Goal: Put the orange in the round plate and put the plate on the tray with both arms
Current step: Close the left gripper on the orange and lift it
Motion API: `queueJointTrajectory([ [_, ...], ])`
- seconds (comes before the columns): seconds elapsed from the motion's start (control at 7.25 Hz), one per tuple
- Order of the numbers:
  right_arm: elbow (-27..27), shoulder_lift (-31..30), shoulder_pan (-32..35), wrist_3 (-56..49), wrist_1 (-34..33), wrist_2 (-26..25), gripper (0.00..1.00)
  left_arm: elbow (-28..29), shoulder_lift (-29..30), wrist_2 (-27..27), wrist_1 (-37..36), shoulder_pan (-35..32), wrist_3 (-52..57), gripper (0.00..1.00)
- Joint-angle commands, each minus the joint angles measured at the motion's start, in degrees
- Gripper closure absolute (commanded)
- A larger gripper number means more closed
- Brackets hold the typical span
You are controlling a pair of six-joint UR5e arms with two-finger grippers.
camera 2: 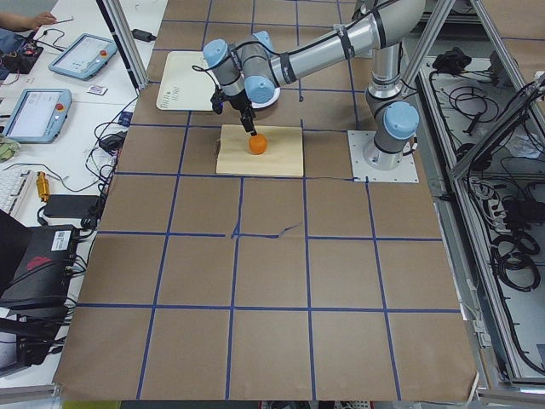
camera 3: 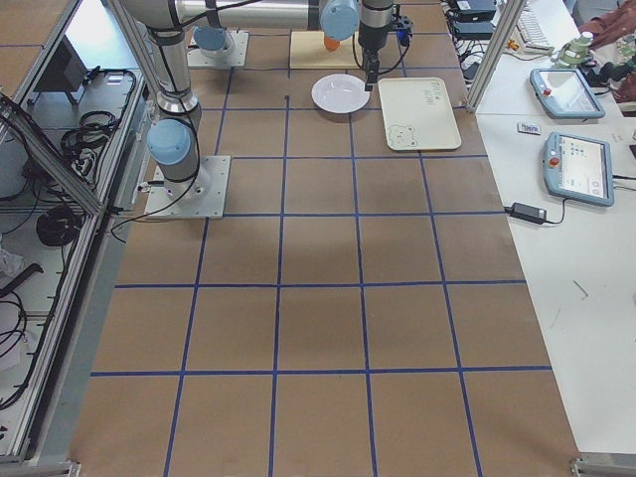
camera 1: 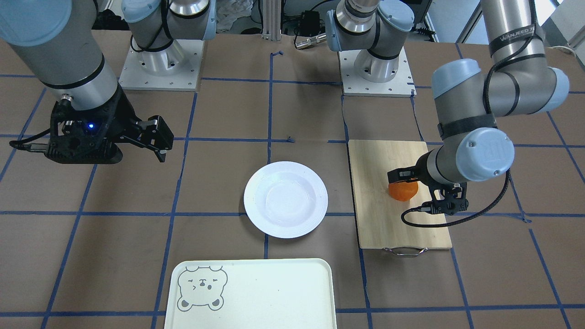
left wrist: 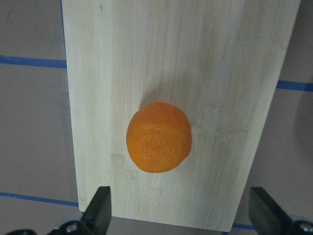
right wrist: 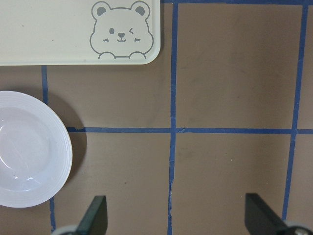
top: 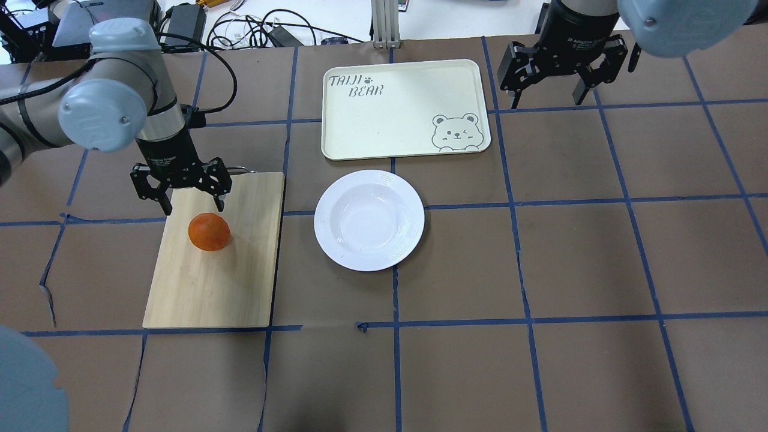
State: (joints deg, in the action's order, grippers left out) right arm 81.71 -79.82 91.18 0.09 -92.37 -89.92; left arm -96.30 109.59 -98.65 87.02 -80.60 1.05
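Observation:
The orange [top: 209, 232] lies on a bamboo cutting board [top: 222, 282]; the left wrist view shows the orange [left wrist: 159, 137] between and ahead of the two fingertips. My left gripper [top: 193, 207] hovers just over it, open, not touching. The white round plate [top: 369, 220] sits empty at mid-table, to the right of the board. Beyond it lies the pale tray [top: 390, 114] with a bear face, nothing on it. My right gripper [top: 549, 99] hangs open and empty, to the right of the tray; its camera sees the plate [right wrist: 29, 147] and the tray [right wrist: 49, 29].
The cutting board [camera 1: 379, 219] has a metal handle [camera 1: 404, 251] at its end away from the robot. The table is brown paper with blue tape lines. The two arm bases [camera 1: 160, 59] stand at the robot's edge of the table.

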Motion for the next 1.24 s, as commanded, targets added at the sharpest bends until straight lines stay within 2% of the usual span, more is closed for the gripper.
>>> queueJointTrajectory([
  [0.0, 0.12, 0.02, 0.05, 0.09, -0.09, 0.1, 0.0, -0.82, 3.34, -0.76, -0.71, 0.35, -0.17, 0.0],
  [0.28, 0.12, 0.02, -0.03, 0.09, 0.0, 0.1, 0.0, -0.04, 6.41, -0.5, -1.86, 0.35, 0.0, 0.0],
  [0.41, 0.12, 0.02, -0.12, 0.09, -0.09, 0.1, 0.0, 0.14, 6.95, -0.49, -1.86, 0.35, 0.44, 0.2],
  [0.55, 0.12, 0.02, -0.03, 0.09, -0.18, 0.1, 0.0, -0.29, 6.95, -0.49, -1.6, 0.27, 0.61, 0.63],
  [0.69, 0.12, 0.02, 0.05, 0.17, -0.18, 0.19, 0.0, -0.3, 6.69, -0.41, -1.59, 0.18, 0.96, 1.0],
  [0.83, 0.2, 0.1, 0.05, 0.18, -0.52, 0.19, 0.0, 0.05, 6.08, -0.15, -1.51, -0.17, 0.97, 1.0],
  [1.1, 0.2, 0.1, 0.05, 0.18, -0.53, 0.19, 0.0, 2.85, 5.37, 4.94, -0.11, -1.23, 0.7, 1.0],
])
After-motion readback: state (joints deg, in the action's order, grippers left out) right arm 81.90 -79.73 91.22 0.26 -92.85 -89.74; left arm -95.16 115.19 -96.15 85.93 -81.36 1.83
